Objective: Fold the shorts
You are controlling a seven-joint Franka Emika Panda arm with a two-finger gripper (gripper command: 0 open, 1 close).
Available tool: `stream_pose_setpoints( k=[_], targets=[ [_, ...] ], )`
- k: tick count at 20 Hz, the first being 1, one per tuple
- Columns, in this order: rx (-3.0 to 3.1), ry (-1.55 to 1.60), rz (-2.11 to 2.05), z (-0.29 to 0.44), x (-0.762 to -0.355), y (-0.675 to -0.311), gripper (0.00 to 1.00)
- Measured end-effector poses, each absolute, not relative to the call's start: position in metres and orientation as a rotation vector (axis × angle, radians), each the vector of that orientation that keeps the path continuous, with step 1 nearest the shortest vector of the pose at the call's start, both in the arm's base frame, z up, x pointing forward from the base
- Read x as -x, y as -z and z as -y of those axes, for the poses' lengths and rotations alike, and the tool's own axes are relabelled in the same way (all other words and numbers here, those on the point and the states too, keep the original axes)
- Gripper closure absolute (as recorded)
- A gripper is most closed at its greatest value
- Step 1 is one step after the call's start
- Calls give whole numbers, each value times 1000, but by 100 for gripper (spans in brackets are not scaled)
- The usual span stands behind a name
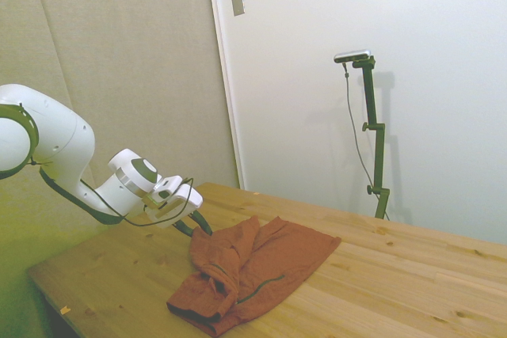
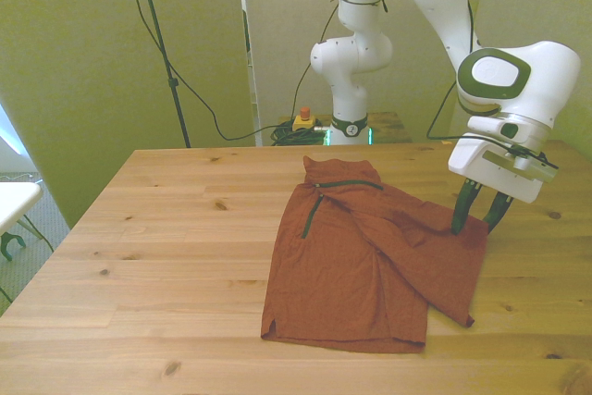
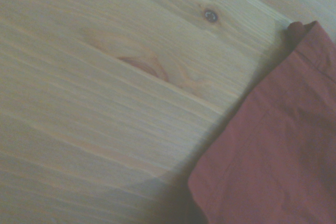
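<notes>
Nearest the front camera, the hem of the shorts (image 2: pixel 370 261) lies flat on the wooden counter (image 2: pixel 157 256), with one leg layered diagonally over the other and reaching toward the front view's right. Farther back, my tool (image 2: pixel 480 220) stands at that right edge of the cloth, its two dark fingers (image 2: pixel 460 210) parted with a gap between them, tips down at the fabric's border and gripping nothing that I can make out. Beyond that, the waistband and a dark zipper slit (image 2: pixel 311 214) sit toward the far side. The risk I see: the tips are so close to the edge that closing could pinch only a sliver, or only the top layer, and the cloth could slip free or drag the whole garment askew instead of folding. No brand, label or readable writing shows on the shorts.
</notes>
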State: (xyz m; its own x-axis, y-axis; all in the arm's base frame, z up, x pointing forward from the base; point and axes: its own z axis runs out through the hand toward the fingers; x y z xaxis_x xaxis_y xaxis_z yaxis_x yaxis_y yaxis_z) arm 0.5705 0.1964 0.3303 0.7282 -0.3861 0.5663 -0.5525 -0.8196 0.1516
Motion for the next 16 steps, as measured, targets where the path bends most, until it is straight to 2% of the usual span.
stream_pose_setpoints(
  k=[16],
  targets=[
    [-2628,-738,730,-199,-567,-323,100]
  ],
)
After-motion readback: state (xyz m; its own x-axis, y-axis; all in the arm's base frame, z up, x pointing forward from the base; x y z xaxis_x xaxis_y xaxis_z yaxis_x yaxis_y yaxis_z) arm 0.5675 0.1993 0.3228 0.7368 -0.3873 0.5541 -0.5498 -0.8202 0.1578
